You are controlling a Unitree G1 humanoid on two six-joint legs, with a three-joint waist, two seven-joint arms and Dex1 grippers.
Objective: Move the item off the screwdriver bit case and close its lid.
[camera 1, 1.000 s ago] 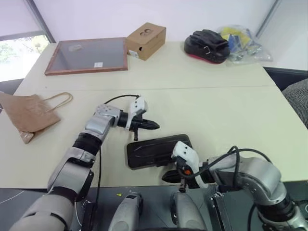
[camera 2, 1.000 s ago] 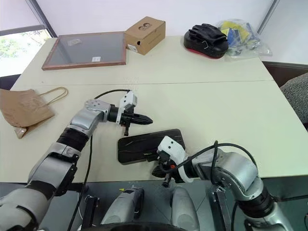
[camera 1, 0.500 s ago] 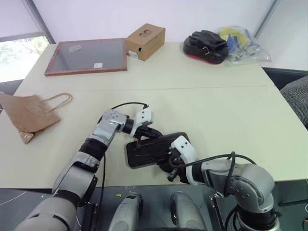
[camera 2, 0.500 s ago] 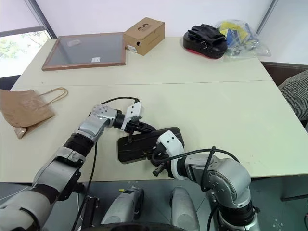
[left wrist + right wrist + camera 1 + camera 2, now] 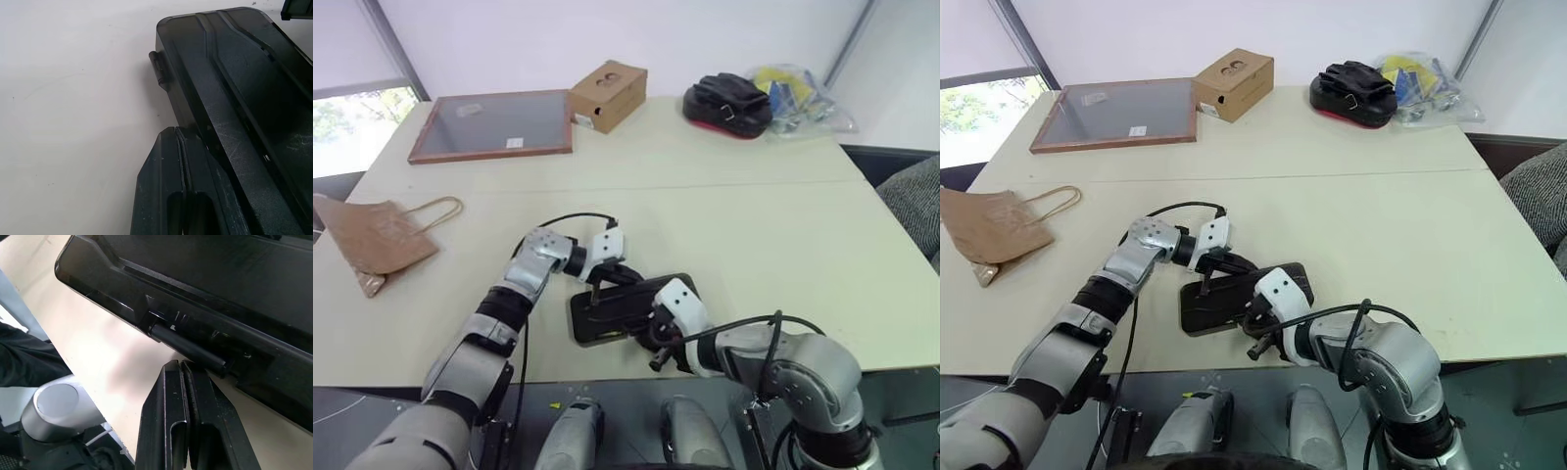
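Paper bag (image 5: pixel 374 233) is lying well left of the case (image 5: pixel 622 308), lid (image 5: pixel 254 88) down; both closed grippers, left (image 5: pixel 625 275) and right (image 5: pixel 658 333), are touching it

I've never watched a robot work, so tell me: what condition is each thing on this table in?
Dark plastic screwdriver bit case: flat, lid down.
Crumpled brown paper bag: lying apart, off the case.
Brown cardboard box: closed.
Left gripper: shut, at the case.
Right gripper: shut, at the case's near edge.

A wooden-framed board (image 5: pixel 492 122) is lying at the far side of the counter (image 5: pixel 783 235), a cardboard box (image 5: pixel 608 95) is sitting just beside it, and black gloves (image 5: pixel 728 103) are resting near a plastic bag (image 5: pixel 795 93).
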